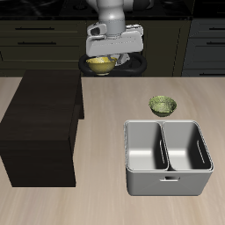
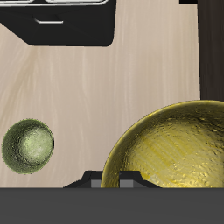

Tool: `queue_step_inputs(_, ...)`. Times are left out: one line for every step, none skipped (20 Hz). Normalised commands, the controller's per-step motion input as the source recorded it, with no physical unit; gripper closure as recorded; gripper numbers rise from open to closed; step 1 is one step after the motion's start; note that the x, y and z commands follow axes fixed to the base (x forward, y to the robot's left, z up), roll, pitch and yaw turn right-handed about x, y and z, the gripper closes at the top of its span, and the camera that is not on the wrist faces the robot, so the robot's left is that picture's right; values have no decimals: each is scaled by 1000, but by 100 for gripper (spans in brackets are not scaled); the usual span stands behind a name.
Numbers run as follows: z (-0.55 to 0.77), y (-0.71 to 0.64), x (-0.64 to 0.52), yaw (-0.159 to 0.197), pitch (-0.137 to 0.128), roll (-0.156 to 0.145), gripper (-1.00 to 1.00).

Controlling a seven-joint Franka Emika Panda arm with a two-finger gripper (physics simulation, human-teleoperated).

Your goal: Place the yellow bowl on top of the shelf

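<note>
My gripper [image 1: 104, 60] is shut on the rim of the yellow bowl [image 1: 99, 64] and holds it high above the table's back, beyond the shelf's far corner. The bowl fills much of the wrist view [image 2: 175, 149], gold with a speckled inside, and the gripper [image 2: 131, 180] clamps its rim. The shelf [image 1: 42, 123] is a large dark box with a flat, bare top, standing nearer the table's front edge than the bowl. Its dark edge shows in the wrist view [image 2: 215, 52].
A duller olive-green bowl [image 1: 163, 105] sits on the table just behind the grey two-compartment bin [image 1: 167, 178]. Both also show in the wrist view, the bowl [image 2: 28, 145] and the bin [image 2: 70, 31]. Dark cabinets line the back.
</note>
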Motion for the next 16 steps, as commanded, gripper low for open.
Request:
queue_step_inputs(2718,-344,-416,-38,-333,-46,100)
queue_step_inputs(325,-28,-53,-37,13,12,100)
queue_step_inputs(273,-46,-1,-64,38,2,100)
queue_step_inputs(-5,-12,70,0,0,0,100)
queue_step_inputs(603,-26,-103,52,-105,-18,100)
queue_step_inputs(0,-11,82,0,0,0,100)
queue_step_inputs(493,-56,-243,-17,-45,-3,100)
queue_step_inputs(1,-25,155,0,0,0,100)
queue_step_inputs(299,15,-103,35,-62,-5,100)
queue_step_inputs(332,-62,-88,-16,-45,-17,100)
queue_step_inputs(284,-97,-70,-15,-39,-25,100)
queue_step_inputs(280,-55,-36,3,-56,10,100)
queue_step_inputs(252,-141,3,-21,-30,-56,100)
queue_step_inputs(432,-119,-163,-4,-58,-8,100)
queue_step_inputs(-4,-3,59,0,0,0,100)
queue_step_inputs(201,-80,-50,-14,-37,-26,100)
